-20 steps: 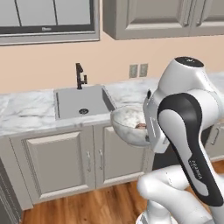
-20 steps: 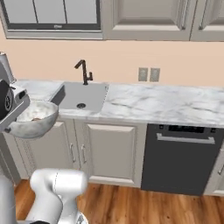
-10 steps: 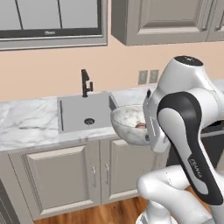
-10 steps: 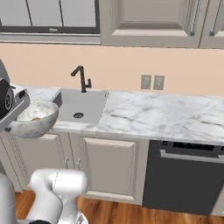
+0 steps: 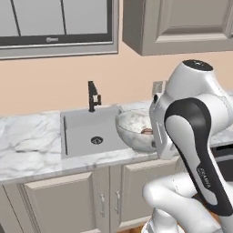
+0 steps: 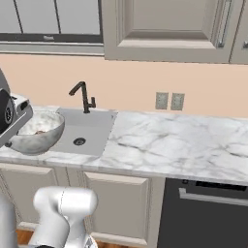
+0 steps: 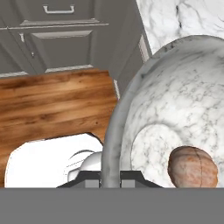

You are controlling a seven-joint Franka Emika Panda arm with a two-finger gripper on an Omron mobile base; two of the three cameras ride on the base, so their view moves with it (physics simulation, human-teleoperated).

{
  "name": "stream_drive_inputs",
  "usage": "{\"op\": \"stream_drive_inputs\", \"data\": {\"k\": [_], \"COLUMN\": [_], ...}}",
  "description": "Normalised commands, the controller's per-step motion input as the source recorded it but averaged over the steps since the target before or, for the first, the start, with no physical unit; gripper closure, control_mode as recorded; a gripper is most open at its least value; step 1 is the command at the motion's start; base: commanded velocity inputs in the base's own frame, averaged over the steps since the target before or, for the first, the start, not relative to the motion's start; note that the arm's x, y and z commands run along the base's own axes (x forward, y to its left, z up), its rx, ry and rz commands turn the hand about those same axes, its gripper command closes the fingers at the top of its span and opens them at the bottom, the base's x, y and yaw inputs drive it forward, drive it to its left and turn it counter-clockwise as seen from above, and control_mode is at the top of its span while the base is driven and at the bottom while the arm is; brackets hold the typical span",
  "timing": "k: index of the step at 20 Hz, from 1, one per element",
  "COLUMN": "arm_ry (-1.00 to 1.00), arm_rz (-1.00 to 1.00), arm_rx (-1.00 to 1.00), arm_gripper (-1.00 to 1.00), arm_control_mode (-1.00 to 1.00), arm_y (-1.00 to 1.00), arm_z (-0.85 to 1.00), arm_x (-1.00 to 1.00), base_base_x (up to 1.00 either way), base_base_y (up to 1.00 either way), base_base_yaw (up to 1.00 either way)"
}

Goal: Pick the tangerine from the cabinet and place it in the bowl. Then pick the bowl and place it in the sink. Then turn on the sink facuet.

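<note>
My gripper [image 7: 110, 176] is shut on the rim of the mottled whitish-grey bowl [image 7: 175, 100], one finger on each side of the wall. The orange-brown tangerine [image 7: 193, 166] lies inside the bowl near its bottom. I hold the bowl [image 5: 134, 129] level in the air just right of the grey sink [image 5: 84, 132], over the counter's front edge, with the tangerine [image 5: 146, 131] peeking above its rim. The black sink faucet [image 5: 93, 95] stands behind the basin. From the right, the bowl [image 6: 36, 131] hangs left of the sink [image 6: 89, 128] and faucet [image 6: 85, 96]. The cabinet shelf is out of view.
White veined marble counter [image 6: 169, 140] runs both sides of the sink. Two wall outlets [image 6: 169, 100] sit on the peach backsplash. Beige door cabinets [image 5: 68, 205] stand below, a dark dishwasher [image 6: 208, 213] to the right, upper cabinets [image 6: 164, 24] overhead. Wooden floor [image 7: 52, 105] lies beneath the bowl.
The whole picture has shifted and grown: the base has driven closer to the counter and sink. The bowl with the tangerine stays in my gripper in the same pose.
</note>
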Motion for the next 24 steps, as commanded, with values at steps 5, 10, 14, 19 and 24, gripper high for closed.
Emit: {"op": "stream_drive_inputs", "data": {"k": [5, 10, 14, 19, 24], "arm_ry": [0.0, 0.0, 0.0, 0.0, 0.0], "arm_rz": [0.0, 0.0, 0.0, 0.0, 0.0], "arm_rx": [0.0, 0.0, 0.0, 0.0, 0.0], "arm_gripper": [1.0, 1.0, 1.0, 1.0, 1.0], "arm_control_mode": [1.0, 1.0, 1.0, 1.0, 1.0], "arm_y": [0.0, 0.0, 0.0, 0.0, 0.0], "arm_z": [0.0, 0.0, 0.0, 0.0, 0.0], "arm_x": [0.0, 0.0, 0.0, 0.0, 0.0], "base_base_x": [0.5, 0.27, 0.32, 0.65, 0.58], "base_base_y": [-0.14, -0.18, -0.12, -0.06, -0.03], "base_base_yaw": [0.0, 0.0, 0.0, 0.0, 0.0]}}
